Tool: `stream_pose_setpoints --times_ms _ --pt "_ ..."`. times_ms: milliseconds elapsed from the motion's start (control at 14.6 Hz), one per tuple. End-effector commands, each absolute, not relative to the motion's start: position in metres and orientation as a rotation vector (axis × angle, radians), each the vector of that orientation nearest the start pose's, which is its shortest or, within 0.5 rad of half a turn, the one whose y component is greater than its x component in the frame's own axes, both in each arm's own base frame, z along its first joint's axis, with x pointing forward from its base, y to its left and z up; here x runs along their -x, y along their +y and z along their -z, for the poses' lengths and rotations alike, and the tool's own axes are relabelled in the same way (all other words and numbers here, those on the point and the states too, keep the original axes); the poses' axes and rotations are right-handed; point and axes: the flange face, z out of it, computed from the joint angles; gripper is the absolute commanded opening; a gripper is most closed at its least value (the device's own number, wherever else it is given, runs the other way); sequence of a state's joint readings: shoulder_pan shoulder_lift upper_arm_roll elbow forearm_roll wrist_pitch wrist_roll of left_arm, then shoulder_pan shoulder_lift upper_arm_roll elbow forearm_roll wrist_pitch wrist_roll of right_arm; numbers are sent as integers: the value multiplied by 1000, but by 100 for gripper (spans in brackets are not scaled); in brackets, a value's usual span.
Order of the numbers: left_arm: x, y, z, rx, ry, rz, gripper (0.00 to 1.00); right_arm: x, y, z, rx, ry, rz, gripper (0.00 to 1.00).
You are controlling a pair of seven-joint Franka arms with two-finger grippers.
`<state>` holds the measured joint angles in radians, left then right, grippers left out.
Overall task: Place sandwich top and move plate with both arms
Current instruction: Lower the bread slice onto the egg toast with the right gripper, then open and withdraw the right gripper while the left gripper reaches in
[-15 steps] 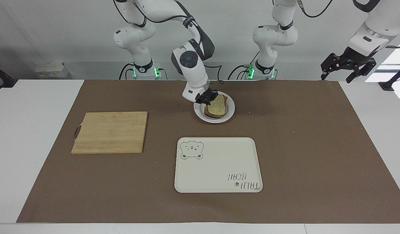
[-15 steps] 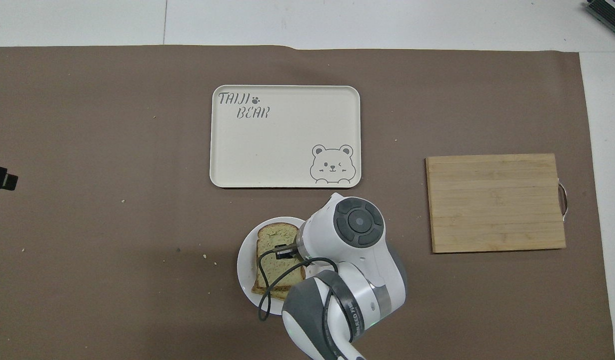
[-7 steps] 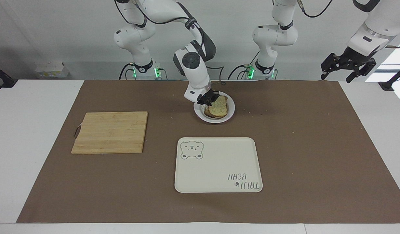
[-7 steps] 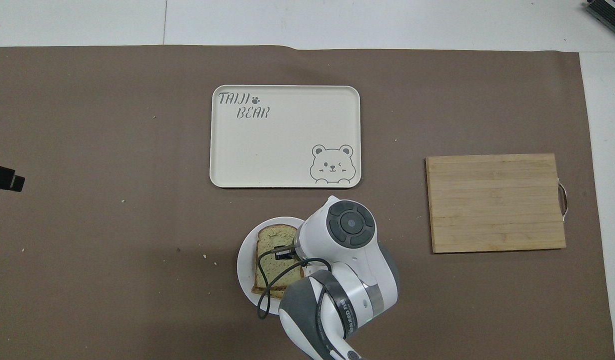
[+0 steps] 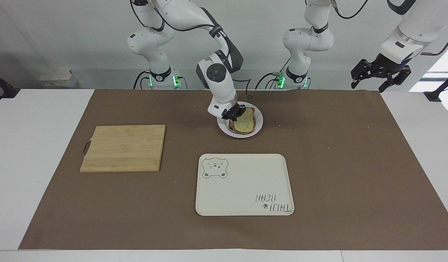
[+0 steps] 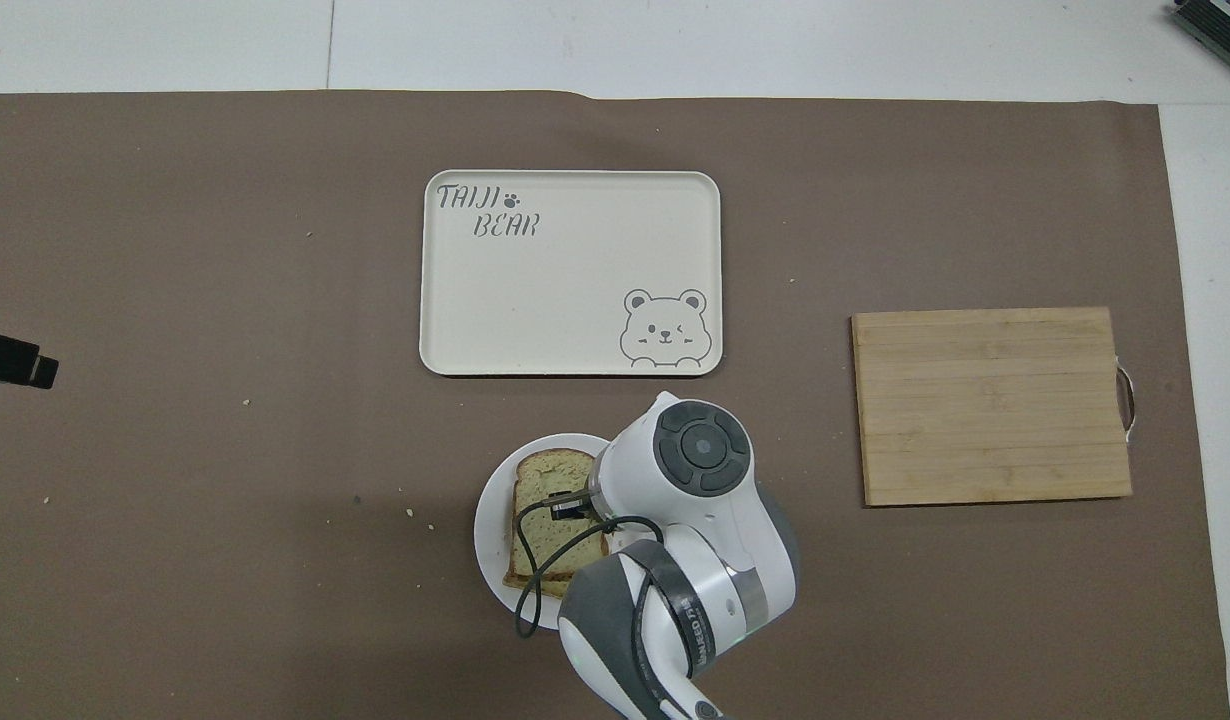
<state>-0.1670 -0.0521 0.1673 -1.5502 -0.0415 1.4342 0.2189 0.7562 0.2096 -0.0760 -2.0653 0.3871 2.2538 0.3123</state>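
Right tool (image 5: 234, 115) sits at the sandwich top's (image 5: 244, 121) edge on the plate (image 5: 257, 128); grip state unclear. Left tool (image 5: 377, 74) waits open over the table's end. Next: release squarely, lift straight to avoid dragging the slice.

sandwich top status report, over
Right claw at pale speckled bread slice on small round white plate. Left claw waits, open, raised. Nothing in the way.

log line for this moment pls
right gripper: at sandwich top on plate | left gripper: open, waiting raised at table end | tray: bare
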Motion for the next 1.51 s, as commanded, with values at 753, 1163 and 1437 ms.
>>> stream_pose_setpoints --times_ms 753,1163,1437 --pt "-517 -19 -636 3272 375 -65 100 -475 329 -394 2840 -73 -158 100" --pt "-514 -41 -588 3369 404 -132 100 -497 279 -441 2940 -104 -130 100" --pt "-499 -55 -565 3437 414 -113 100 -511 251 -463 3052 -143 -91 100"
